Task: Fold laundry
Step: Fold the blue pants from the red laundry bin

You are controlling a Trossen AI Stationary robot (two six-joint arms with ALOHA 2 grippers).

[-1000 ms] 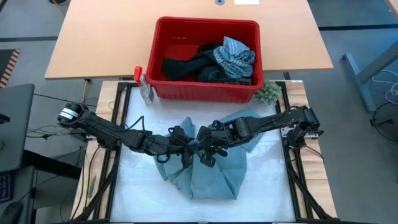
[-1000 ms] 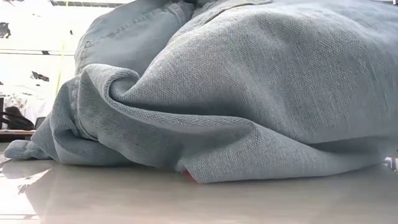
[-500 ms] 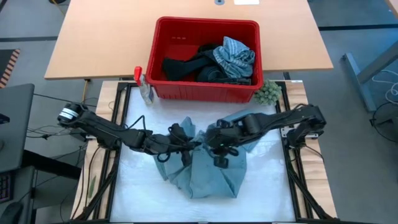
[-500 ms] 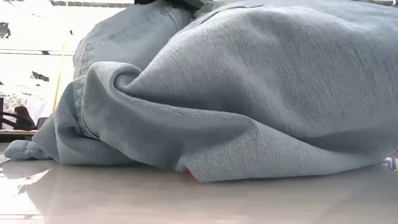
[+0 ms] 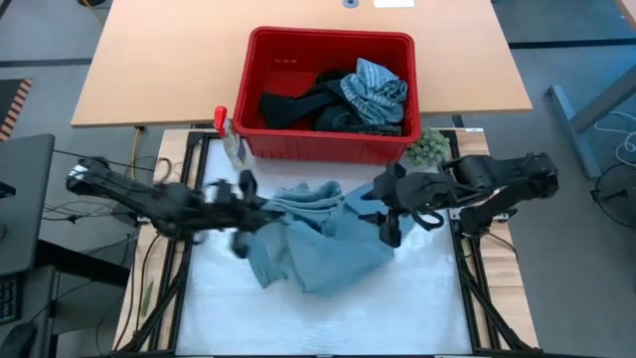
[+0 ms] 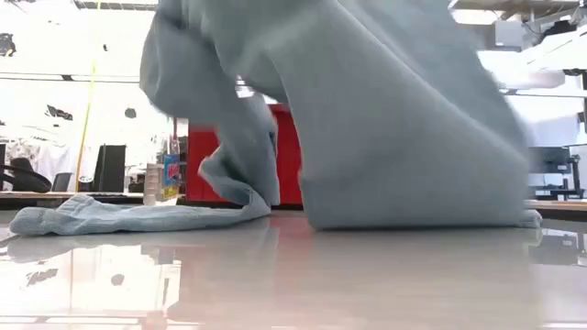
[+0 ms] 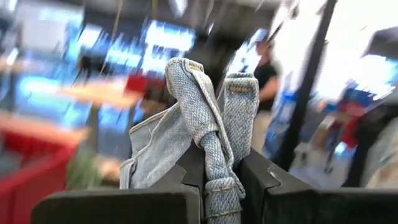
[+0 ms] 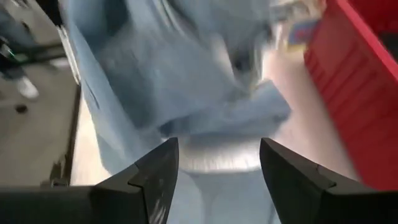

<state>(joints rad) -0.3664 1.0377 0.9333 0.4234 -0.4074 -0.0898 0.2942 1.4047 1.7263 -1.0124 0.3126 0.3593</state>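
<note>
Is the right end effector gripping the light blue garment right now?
No, the right end effector stands open with nothing between its fingers, and the light blue garment hangs ahead of it.

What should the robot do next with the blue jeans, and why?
Probably keep lifting with the left gripper, shut on a fold of the jeans. The right gripper is open and holds nothing, and the lower end of the cloth is still on the table.

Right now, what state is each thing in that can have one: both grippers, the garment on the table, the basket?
Left gripper: shut on the light blue garment's edge.
Right gripper: open, holding nothing.
Light blue garment: unfolded, mostly lifted off the table, the lower end still on it.
Red basket: upright, holding more crumpled clothes.
Clothes in basket: unfolded, heaped.
</note>
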